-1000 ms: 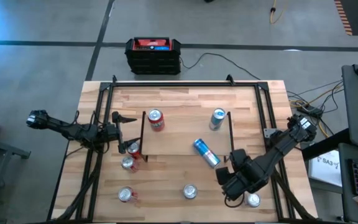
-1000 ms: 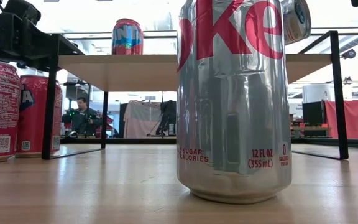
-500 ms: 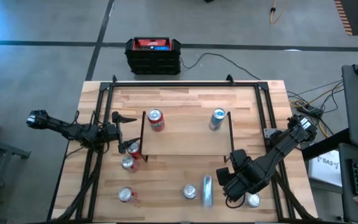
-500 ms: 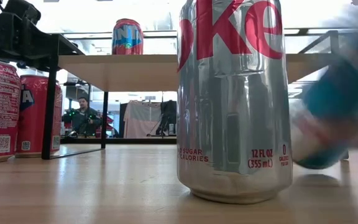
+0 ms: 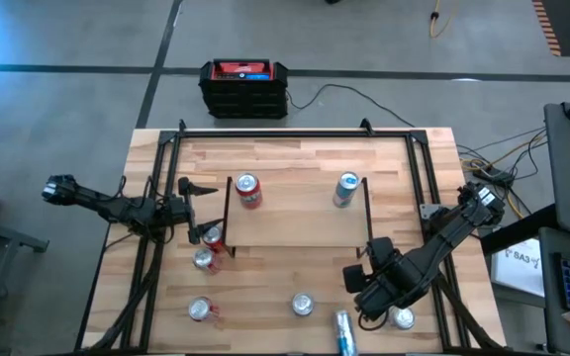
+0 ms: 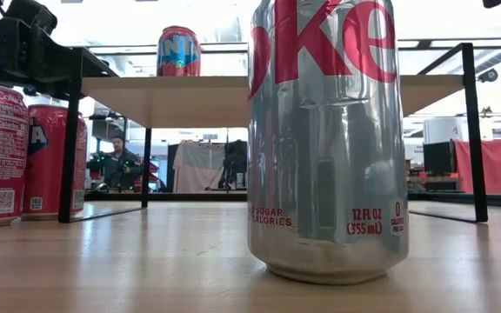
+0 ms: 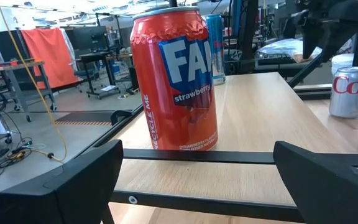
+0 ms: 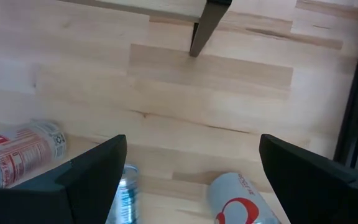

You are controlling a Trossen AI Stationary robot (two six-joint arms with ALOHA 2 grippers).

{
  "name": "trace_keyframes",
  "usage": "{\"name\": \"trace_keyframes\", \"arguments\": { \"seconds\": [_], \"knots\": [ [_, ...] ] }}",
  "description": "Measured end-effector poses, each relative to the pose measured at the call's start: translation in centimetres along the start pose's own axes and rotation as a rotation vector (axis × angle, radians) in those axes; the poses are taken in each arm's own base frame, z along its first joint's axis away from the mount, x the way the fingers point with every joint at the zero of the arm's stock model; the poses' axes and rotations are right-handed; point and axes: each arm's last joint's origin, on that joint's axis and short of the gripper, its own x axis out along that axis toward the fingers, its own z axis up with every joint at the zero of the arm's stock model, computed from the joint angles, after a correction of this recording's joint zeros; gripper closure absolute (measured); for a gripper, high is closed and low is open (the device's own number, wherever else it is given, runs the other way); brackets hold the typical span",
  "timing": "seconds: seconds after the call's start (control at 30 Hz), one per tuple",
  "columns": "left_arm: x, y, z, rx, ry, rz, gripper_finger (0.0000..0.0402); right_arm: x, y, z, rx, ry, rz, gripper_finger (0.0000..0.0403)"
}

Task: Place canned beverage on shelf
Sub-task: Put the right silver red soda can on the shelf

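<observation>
The shelf [image 5: 295, 220] stands mid-table with a red can [image 5: 248, 190] and a silver-blue can [image 5: 345, 188] upright on its board. A blue canned beverage [image 5: 343, 331] lies on its side on the table by the near edge. My right gripper [image 5: 367, 297] hangs open above the table just to that can's right, pointing down, holding nothing; its wrist view shows the blue can [image 8: 126, 194] beside one finger. My left gripper [image 5: 198, 210] stays open and level at the shelf's left end, facing the red can [image 7: 176, 81].
Two red cans [image 5: 206, 247] stand by the shelf's near left leg, and another [image 5: 201, 310] stands nearer the front. A silver can [image 5: 302, 305] stands near the middle front, and one more [image 5: 401, 317] beside my right gripper. A black-and-red box [image 5: 244, 89] sits beyond the far edge.
The blue can lay slanted across the shelf's near right edge. It has dropped to the table and rolled toward the near edge, where it now lies. Both grippers have kept still and open.
</observation>
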Motion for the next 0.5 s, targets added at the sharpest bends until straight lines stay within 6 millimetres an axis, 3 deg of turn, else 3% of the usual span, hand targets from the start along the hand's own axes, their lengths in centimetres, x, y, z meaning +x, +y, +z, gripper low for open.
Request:
{"name": "trace_keyframes", "arguments": {
  "seconds": [0.5],
  "knots": [
    [0.0,0.0,0.0,0.0,0.0,0.0,0.0002,0.9,1.4,-1.4,-0.012,0.142,0.012,0.0051]
  ]
}}
